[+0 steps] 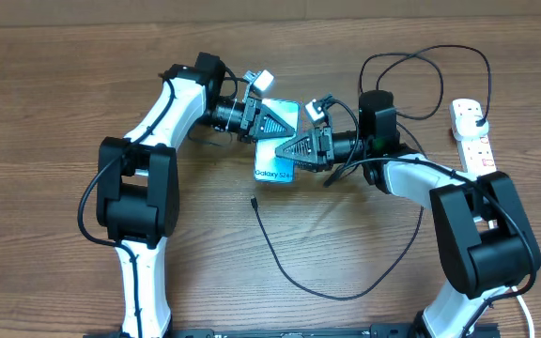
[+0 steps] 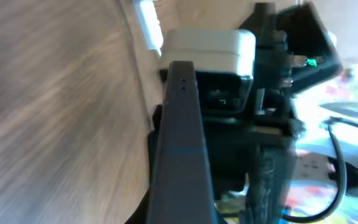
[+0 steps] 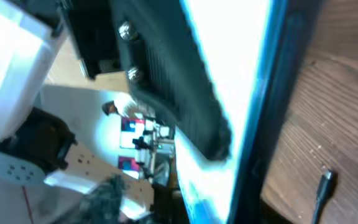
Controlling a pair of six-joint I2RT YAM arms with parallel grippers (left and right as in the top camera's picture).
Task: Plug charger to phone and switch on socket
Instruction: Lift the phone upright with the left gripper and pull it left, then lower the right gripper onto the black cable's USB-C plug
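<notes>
The phone (image 1: 272, 169), its screen lit light blue with dark "Galaxy S24" text, is at the table's centre between both grippers. My left gripper (image 1: 276, 124) is over its top end and looks shut on it. My right gripper (image 1: 296, 150) is opening at its right edge. The left wrist view shows the phone's dark edge (image 2: 180, 149). The right wrist view shows its bright screen (image 3: 241, 68) under a black finger. The charger's thin black cable (image 1: 299, 280) loops over the table. Its connector tip (image 1: 253, 200) lies free below the phone and shows in the right wrist view (image 3: 324, 179). The white socket (image 1: 475, 145) lies at the right.
The charger's white plug (image 1: 478, 117) sits at the socket's top end. Black cable loops (image 1: 421, 66) lie behind the right arm. The right arm's white wrist camera (image 2: 210, 46) fills the top of the blurred left wrist view.
</notes>
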